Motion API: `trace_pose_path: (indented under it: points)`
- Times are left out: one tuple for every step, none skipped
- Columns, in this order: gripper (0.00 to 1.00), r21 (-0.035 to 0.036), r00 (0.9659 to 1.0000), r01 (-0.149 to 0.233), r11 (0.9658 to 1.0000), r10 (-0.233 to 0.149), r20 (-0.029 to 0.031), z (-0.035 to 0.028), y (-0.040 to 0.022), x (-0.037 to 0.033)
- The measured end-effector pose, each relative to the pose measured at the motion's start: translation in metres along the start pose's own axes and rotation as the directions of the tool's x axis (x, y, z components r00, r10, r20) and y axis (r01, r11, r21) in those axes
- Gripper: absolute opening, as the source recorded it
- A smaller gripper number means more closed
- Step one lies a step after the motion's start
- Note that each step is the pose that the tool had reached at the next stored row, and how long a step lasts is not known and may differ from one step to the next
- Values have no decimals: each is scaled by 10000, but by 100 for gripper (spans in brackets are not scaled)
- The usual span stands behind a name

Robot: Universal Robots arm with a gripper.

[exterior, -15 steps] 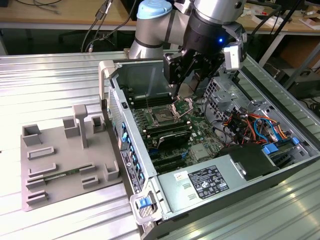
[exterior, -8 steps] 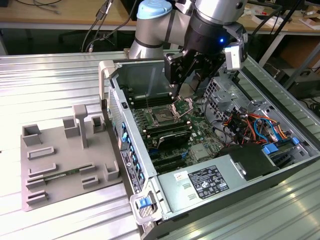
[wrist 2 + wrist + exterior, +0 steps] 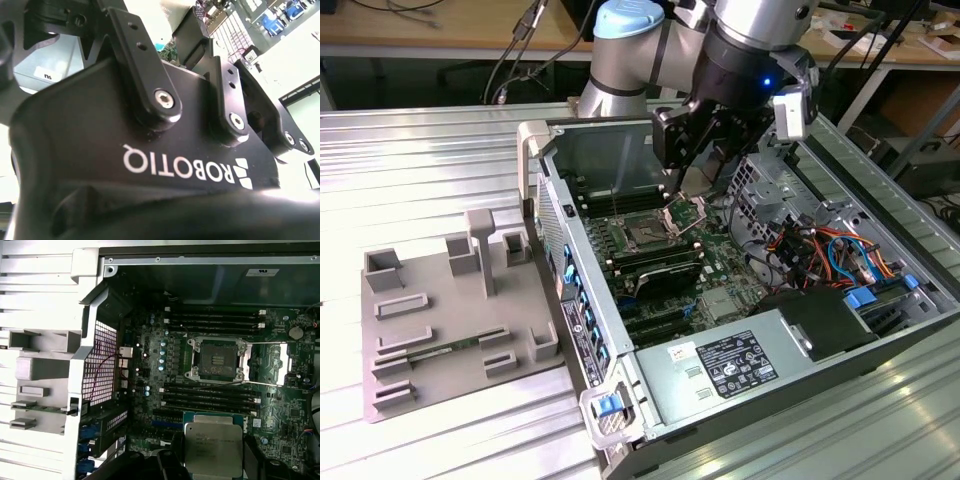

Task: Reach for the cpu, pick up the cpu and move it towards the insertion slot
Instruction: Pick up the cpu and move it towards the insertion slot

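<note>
Gripper (image 3: 705, 165) hangs over the open computer case (image 3: 880, 330), fingers (image 3: 167, 465) clamped on the edges of one cpu (image 3: 214, 447), lifted clear of the board. One slot (image 3: 218, 359) lies near the chip, frame swung open, socket bare. One grey tray (image 3: 440, 330) sits outside the case, at the exterior view's left.

The arm reaches in from the far side in the exterior view, its pale blue joint high and its silver-and-black wrist angled down. The black hand (image 3: 692, 150) hangs low at the end of the wrist, pointing downward. In the first wrist view its dark fingers (image 3: 172, 462) sit at either side of the cpu (image 3: 214, 446), gripping it by its edges. The second wrist view shows the hand's black body and bolted linkage bars up close.
</note>
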State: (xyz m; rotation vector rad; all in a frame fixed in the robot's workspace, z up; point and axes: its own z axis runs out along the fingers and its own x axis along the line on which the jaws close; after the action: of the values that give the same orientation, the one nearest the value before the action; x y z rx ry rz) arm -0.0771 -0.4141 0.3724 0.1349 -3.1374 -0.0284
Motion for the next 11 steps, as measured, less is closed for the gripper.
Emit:
trace_pose_path:
  points:
    - [55,0,10000,1,10000,-1,0,1,0,-4]
    - [55,0,10000,1,10000,-1,0,1,-1,-7]
    - [55,1,10000,0,10000,0,0,2,-1,-10]
    - [55,1,10000,1,10000,-1,0,2,-1,-13]
    - [55,2,10000,1,10000,-1,0,3,-2,-18]
    - [55,1,10000,1,10000,-1,0,4,-2,-21]
    - [55,2,10000,1,10000,-1,0,5,-3,-27]
    - [55,2,10000,1,10000,-1,0,6,-3,-33]
    - [55,3,10000,1,10000,-1,-1,7,-4,-39]
    - [55,3,10000,1,10000,-1,-1,7,-4,-42]
    - [55,4,10000,1,10000,-1,-1,8,-4,-45]
